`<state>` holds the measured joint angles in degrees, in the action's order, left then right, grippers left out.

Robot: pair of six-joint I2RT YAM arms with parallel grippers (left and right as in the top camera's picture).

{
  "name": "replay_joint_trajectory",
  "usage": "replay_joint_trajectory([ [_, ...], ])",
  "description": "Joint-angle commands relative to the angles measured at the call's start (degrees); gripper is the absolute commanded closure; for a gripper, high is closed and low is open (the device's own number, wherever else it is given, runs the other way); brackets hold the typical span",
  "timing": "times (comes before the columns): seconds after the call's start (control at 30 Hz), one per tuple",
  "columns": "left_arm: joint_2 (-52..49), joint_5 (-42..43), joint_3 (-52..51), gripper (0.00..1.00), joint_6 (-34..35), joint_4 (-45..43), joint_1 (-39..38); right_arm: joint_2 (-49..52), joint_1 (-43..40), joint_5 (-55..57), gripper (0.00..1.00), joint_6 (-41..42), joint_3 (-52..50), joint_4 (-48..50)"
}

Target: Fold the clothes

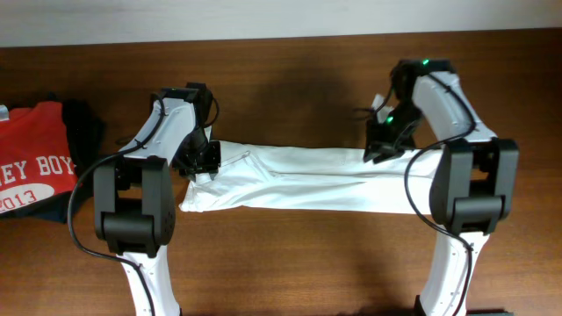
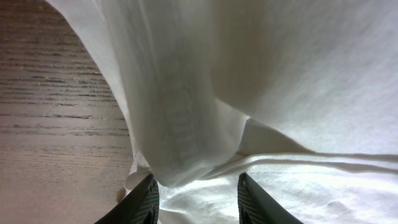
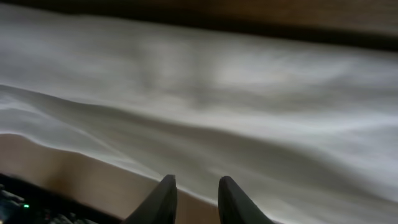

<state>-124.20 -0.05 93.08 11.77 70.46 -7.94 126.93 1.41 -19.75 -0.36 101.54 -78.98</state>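
White thin cloth, the T-shirt (image 1: pixel 299 180), lies pulled out in a long, narrow band across the brown wooden table (image 1: pixel 290 263), running from one claw to the other. The left gripper (image 1: pixel 202 167) sits on the shirt's left end, where the cloth bunches and widens. In the left wrist view a hanging fold of the shirt comes down between its two dark fingers (image 2: pixel 144 202), which stand visibly apart; I cannot tell whether they pinch that fold or merely straddle it. The right gripper (image 1: pixel 379 154) is at the far edge of the shirt's right end. In the right wrist view its fingers (image 3: pixel 163 199) are parted a little, with nothing between them, and the blurred white cloth spreads just ahead of and below the tips, so this claw is released.

No print or label can be made out on the white shirt. At the table's left edge a red T-shirt (image 1: pixel 35 158) shows white lettering, cut off by the frame: "EY BOY" and, below it, "2013". A dark garment (image 1: pixel 86 127) lies against its right side.
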Motion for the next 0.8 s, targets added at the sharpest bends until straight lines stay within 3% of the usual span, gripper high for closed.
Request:
replay_joint_trajectory([
  [0.0,1.0,-0.4,-0.4,0.59,0.1,0.0,0.2,0.0,1.9,1.3,0.74,1.5,-6.1,4.4],
  [0.07,1.0,-0.4,-0.4,0.59,0.1,0.1,0.2,0.0,2.3,1.3,0.78,1.6,-8.2,5.3],
  [0.2,1.0,-0.4,-0.4,0.59,0.1,0.0,0.2,0.0,2.3,2.3,0.79,1.2,-8.5,-3.2],
  [0.33,1.0,-0.4,-0.4,0.59,0.1,0.0,0.2,0.0,2.3,11.2,0.79,1.4,-8.5,-8.5],
  [0.63,1.0,-1.2,-0.4,0.59,0.2,0.0,1.6,-4.7,-3.1,19.3,0.77,7.0,-6.5,-4.7],
  [0.77,1.0,2.0,-0.4,0.57,0.2,0.1,4.9,-7.8,-11.0,19.6,0.67,-1.3,-6.4,-1.5],
])
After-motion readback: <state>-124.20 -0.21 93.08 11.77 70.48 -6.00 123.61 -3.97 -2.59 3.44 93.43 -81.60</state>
